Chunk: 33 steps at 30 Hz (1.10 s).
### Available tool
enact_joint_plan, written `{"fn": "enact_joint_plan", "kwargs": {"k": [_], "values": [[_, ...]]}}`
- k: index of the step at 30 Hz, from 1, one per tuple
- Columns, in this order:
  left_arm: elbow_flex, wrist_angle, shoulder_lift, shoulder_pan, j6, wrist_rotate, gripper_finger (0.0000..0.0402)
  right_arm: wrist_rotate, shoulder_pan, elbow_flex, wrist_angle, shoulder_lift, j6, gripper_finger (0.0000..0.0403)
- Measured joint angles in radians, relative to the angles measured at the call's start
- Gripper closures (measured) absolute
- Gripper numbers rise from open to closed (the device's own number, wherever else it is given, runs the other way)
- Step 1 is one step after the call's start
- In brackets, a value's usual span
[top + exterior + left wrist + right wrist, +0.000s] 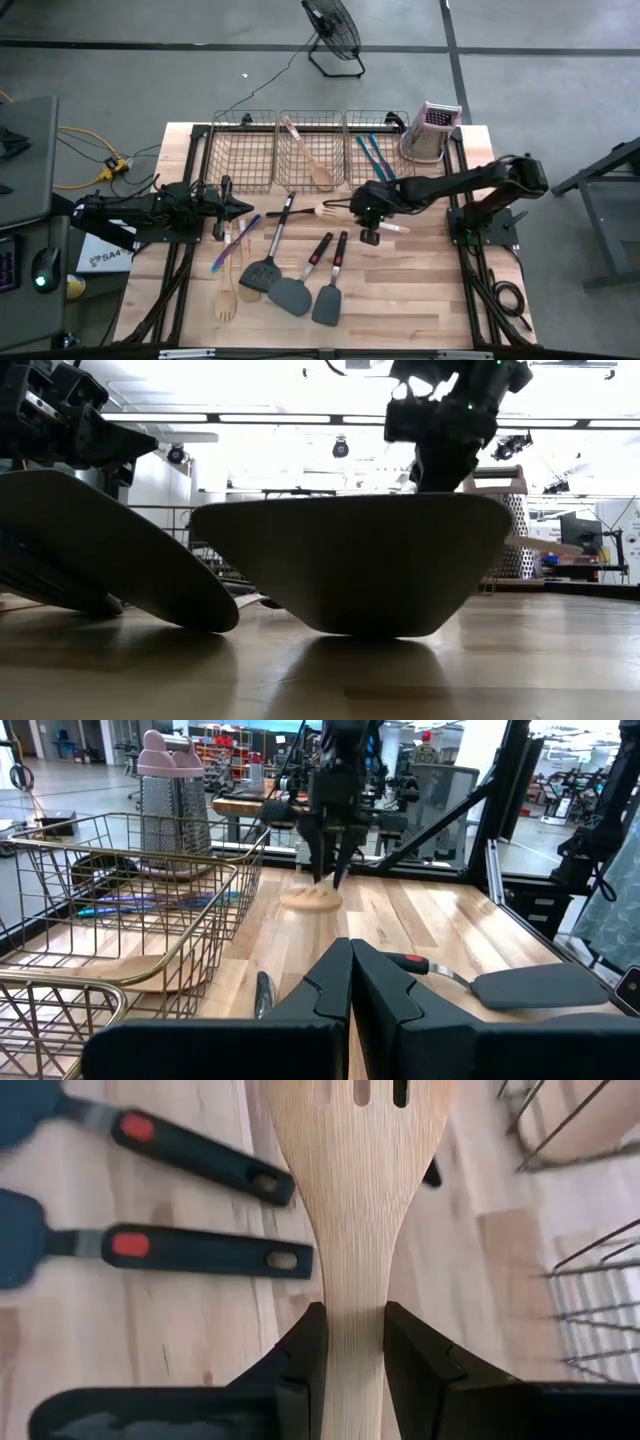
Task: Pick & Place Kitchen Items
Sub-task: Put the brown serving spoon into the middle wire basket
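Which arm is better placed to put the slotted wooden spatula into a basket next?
The right. Its gripper is already shut on the wooden spatula, close to the wire baskets. The left gripper is shut and empty, farther back.

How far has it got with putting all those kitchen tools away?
A wooden spoon lies in the middle basket and slim blue pieces in the next basket. The right gripper grips a slotted wooden spatula. The spatulas and other tools on the table remain. The left gripper waits shut.
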Motion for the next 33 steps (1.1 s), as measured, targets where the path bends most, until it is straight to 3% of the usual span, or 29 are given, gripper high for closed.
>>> {"fn": "enact_joint_plan", "kwargs": {"k": [8,19,27,33], "values": [[0.000,0.000,0.000,0.000,0.000,0.000,0.0398,0.021,0.002,0.001,0.096,-0.085,0.008,0.0333],[0.000,0.000,0.000,0.000,0.000,0.000,0.0398,0.038,-0.066,0.067,0.316,-0.094,0.069,0.0333],[0.000,0.000,0.000,0.000,0.000,0.000,0.0398,0.153,-0.138,0.192,0.332,-0.062,0.077,0.0333],[0.000,0.000,0.000,0.000,0.000,0.000,0.0398,0.157,-0.199,0.319,0.334,0.024,0.076,0.0333]]}}
